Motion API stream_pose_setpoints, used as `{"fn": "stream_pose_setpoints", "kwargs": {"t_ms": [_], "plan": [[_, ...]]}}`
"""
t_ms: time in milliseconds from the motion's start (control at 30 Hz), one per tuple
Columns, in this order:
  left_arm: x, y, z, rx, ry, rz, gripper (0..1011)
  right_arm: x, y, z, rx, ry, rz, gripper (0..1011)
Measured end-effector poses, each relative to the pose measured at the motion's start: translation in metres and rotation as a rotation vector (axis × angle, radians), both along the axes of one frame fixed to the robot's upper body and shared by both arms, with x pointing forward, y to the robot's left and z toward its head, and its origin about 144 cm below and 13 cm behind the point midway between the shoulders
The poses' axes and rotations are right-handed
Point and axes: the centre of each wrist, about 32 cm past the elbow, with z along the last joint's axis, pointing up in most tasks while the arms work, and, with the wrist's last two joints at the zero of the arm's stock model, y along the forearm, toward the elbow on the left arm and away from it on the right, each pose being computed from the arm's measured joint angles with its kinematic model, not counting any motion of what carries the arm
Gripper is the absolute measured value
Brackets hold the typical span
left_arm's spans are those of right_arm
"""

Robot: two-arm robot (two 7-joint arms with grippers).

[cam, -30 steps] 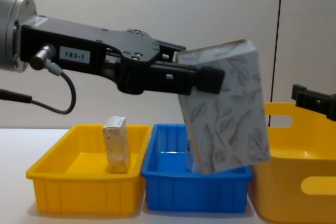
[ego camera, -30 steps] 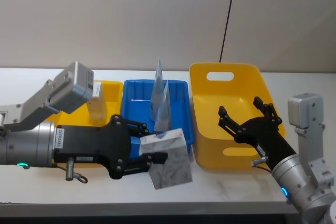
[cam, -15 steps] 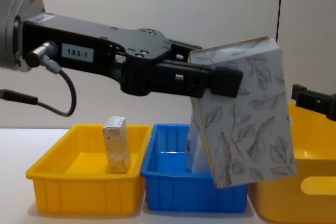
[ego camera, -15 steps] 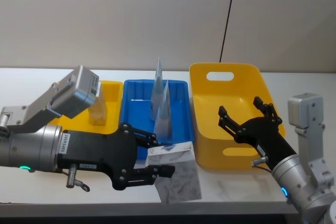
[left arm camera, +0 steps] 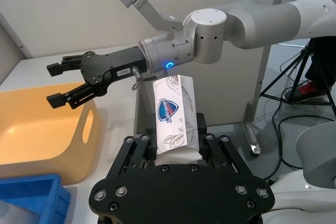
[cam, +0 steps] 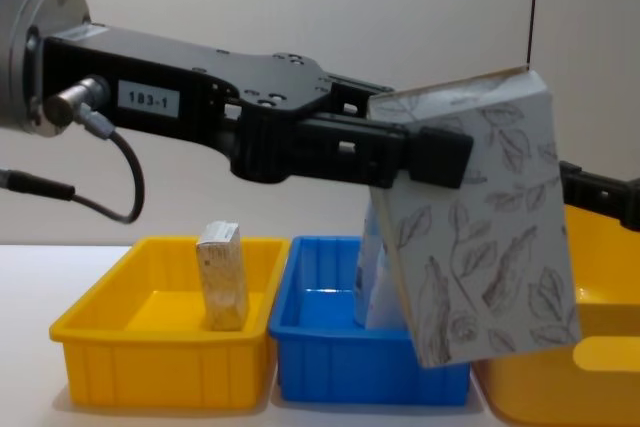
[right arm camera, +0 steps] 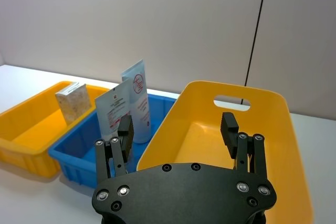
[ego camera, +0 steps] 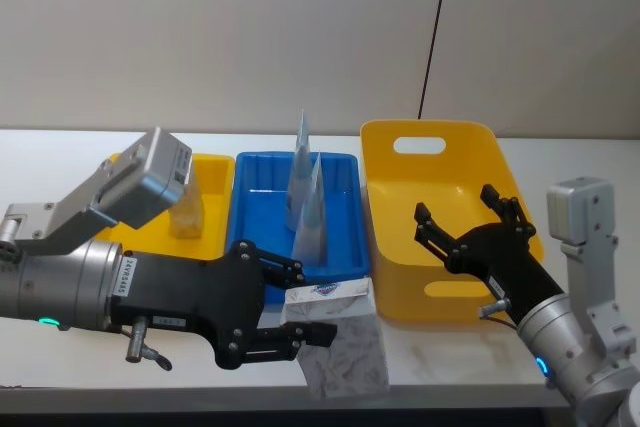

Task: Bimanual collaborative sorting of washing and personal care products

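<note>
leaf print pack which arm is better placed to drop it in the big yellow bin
Left, probably: the left pincer is shut on the leaf print pack, held up close beside the big yellow bin. The right pincer hangs open and empty over that bin.

You are facing the large yellow bin (ego camera: 400, 182) standing open-topped; the right gripper (ego camera: 455, 205), fingers spread, is hovering over its near wall, while the leaf-printed pack (ego camera: 340, 352) is blocking the blue bin's (ego camera: 250, 217) near corner.
</note>
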Motion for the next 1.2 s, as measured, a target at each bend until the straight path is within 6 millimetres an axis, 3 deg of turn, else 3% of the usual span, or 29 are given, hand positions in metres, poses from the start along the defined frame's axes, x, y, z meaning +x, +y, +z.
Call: {"fn": "stream_pose_setpoints", "kwargs": {"t_ms": [600, 1200], "plan": [[0.000, -0.001, 0.000, 0.000, 0.004, -0.009, 360, 0.002, -0.023, 0.012, -0.029, 0.046, 0.185, 1002], [0.000, -0.001, 0.000, 0.000, 0.005, -0.012, 360, -0.001, -0.072, 0.034, -0.091, 0.149, 0.461, 1002]]}}
